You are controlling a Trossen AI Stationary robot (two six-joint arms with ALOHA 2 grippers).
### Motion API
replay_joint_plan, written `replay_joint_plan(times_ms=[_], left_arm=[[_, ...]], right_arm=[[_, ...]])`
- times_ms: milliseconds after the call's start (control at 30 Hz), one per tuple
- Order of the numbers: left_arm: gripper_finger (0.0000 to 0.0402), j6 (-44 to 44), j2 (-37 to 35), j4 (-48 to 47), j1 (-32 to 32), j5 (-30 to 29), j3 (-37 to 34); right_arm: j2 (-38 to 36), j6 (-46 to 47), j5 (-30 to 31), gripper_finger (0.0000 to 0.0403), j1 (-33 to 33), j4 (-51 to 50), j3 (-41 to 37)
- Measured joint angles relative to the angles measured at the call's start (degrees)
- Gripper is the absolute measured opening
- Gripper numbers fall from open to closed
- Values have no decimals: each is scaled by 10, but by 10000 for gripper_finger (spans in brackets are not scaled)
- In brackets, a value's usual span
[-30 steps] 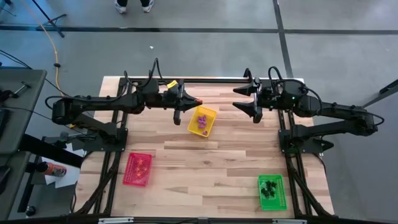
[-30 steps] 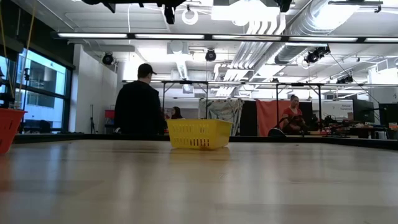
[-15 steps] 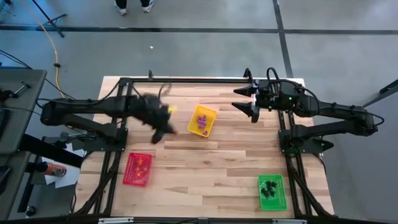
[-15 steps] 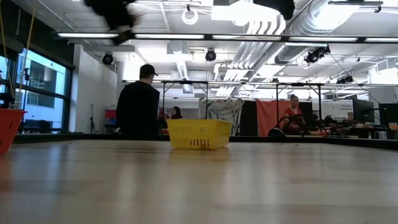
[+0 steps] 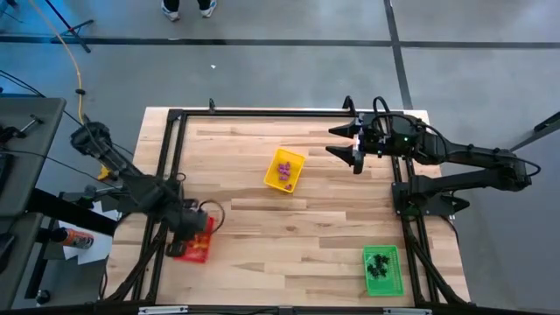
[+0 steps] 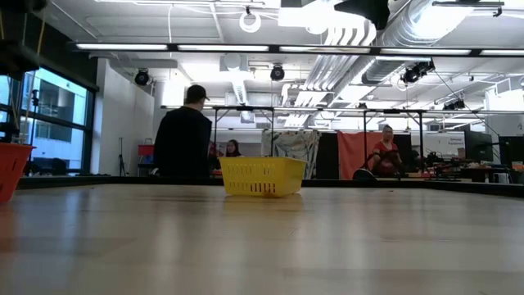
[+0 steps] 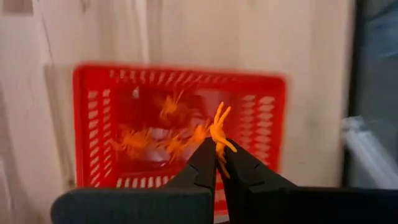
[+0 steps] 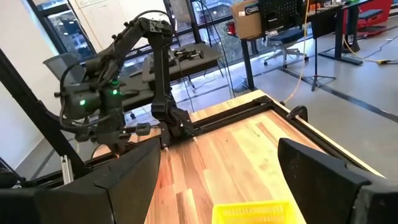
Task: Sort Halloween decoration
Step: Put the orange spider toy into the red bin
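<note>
My left gripper is shut on a tiny orange trinket and hovers over the red tray, where several orange trinkets lie on the floor of the tray. In the high view it covers part of the red tray at the table's near left. The yellow tray holds purple trinkets. The green tray holds black trinkets. My right gripper is open and empty, high at the far right. My left gripper pinches the orange trinket's lower legs between its two fingertips, only at their free ends. The fingers point down from above. The trinket's other legs stick out past the tips, and it hangs clear above the red tray.
Black frame rails run along the table's far, left and right edges. Bare wood lies between the three trays. In the low view a person stands beyond the table behind the yellow tray.
My left gripper has swung quickly from beside the yellow tray at the far side toward the table's near left. It now stands over the red tray, still shut on the orange trinket. My right gripper has kept its place.
</note>
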Motion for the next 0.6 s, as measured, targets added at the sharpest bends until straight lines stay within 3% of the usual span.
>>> replay_joint_plan(times_ms=[167, 467, 600], left_arm=[[0, -59, 0, 15, -67, -65, -51], [3, -52, 0, 73, -87, -66, -93], [29, -37, 0, 73, -87, -69, -93]], right_arm=[[0, 0, 0, 319, 0, -9, 0], [0, 2, 0, 319, 0, -29, 0], [0, 2, 0, 319, 0, -29, 0]])
